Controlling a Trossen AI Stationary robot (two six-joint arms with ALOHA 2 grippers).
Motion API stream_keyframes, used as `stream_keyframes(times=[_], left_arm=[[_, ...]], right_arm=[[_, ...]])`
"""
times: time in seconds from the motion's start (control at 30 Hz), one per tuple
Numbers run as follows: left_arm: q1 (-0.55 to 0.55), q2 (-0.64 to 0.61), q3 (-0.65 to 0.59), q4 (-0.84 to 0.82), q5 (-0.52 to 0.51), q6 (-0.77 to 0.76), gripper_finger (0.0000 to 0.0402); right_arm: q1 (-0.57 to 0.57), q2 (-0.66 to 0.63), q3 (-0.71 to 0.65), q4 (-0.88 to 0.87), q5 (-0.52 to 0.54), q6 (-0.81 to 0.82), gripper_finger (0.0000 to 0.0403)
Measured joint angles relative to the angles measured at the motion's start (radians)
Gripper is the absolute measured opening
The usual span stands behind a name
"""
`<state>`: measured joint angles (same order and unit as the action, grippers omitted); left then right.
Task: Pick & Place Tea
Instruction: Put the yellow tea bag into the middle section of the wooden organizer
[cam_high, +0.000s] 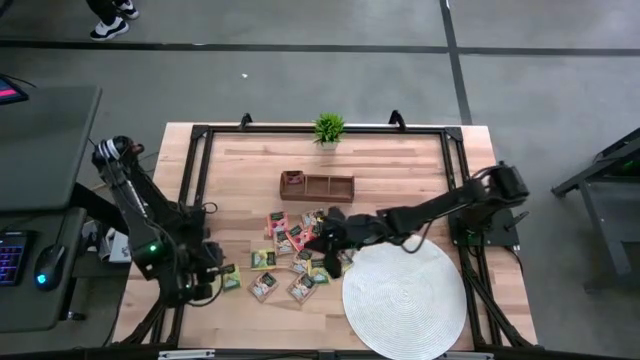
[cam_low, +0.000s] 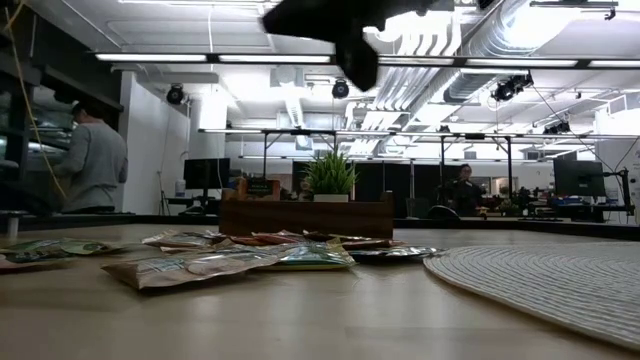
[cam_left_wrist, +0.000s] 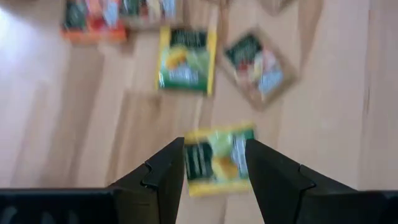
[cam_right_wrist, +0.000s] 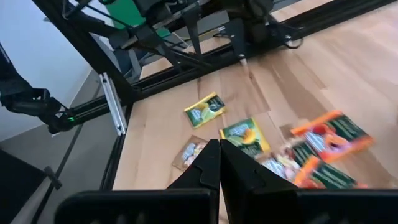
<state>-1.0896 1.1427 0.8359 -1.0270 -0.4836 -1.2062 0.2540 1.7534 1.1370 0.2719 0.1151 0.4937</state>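
Tea packets (cam_high: 288, 258) lying flat, scattered across the middle of the tabletop (cam_high: 400, 165), spreading toward the near edge and the left edge. Colours seen: pink-red, yellow, green, with dark labels. Square packets, so no clear long axis; sides turned at mixed angles, several set diamond-wise to the tabletop edges. Some overlapping in the central cluster, others lying single closer to the near edge. One yellow packet (cam_left_wrist: 216, 160) apart from the rest, nearest the left edge.

Left pincer (cam_left_wrist: 215, 168) low over that yellow packet, fingers apart, one to each side of it in the left wrist view. Contact with the packet: cannot tell. Nothing clamped.

Right pincer (cam_right_wrist: 220, 163) above the right side of the cluster, raised off the tabletop in the low view, fingers together, nothing between them. Right arm reaching in from the right edge.

Round white mat (cam_high: 404, 297) just right of the packets, at the near right part of the tabletop, bare. Nearest packets just beside its rim.

Brown wooden box (cam_high: 317, 186) beyond the cluster toward the far edge, long axis parallel to that edge, divided into compartments. Contents: a pink item in the left compartment.

Small green potted plant (cam_high: 328, 128) at the middle of the far edge.

Black frame (cam_high: 200, 170) along the tabletop edges.

A person (cam_low: 92, 160) standing in the room beyond the tabletop, seen in the low view.
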Motion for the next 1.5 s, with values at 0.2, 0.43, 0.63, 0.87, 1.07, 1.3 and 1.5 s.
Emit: stream_keyframes(times=[0.2,0.43,0.63,0.87,1.07,1.3,1.5], left_arm=[[-0.018,0.001,-0.068,0.004,0.098,-0.130,0.0165],[-0.008,0.001,-0.157,0.091,0.179,-0.186,0.0165],[0.055,0.001,-0.244,0.258,0.217,-0.124,0.0165],[0.142,0.001,-0.275,0.274,0.287,-0.046,0.0165],[0.162,0.001,-0.275,0.312,0.295,0.037,0.0166],[0.160,0.008,-0.275,0.314,0.295,0.054,0.0167],[0.161,0.008,-0.275,0.330,0.284,0.074,0.0207]], right_arm=[[0.003,0.133,0.176,-0.103,-0.053,-0.069,0.0000],[0.000,0.147,0.248,-0.231,-0.053,-0.101,0.0000],[0.001,0.146,0.249,-0.231,-0.055,-0.093,0.0000],[0.001,0.146,0.247,-0.244,-0.055,-0.093,0.0000],[0.001,0.146,0.247,-0.261,-0.058,-0.094,0.0000],[0.001,0.146,0.247,-0.278,-0.062,-0.102,0.0000],[0.001,0.146,0.247,-0.283,-0.066,-0.109,0.0000]])
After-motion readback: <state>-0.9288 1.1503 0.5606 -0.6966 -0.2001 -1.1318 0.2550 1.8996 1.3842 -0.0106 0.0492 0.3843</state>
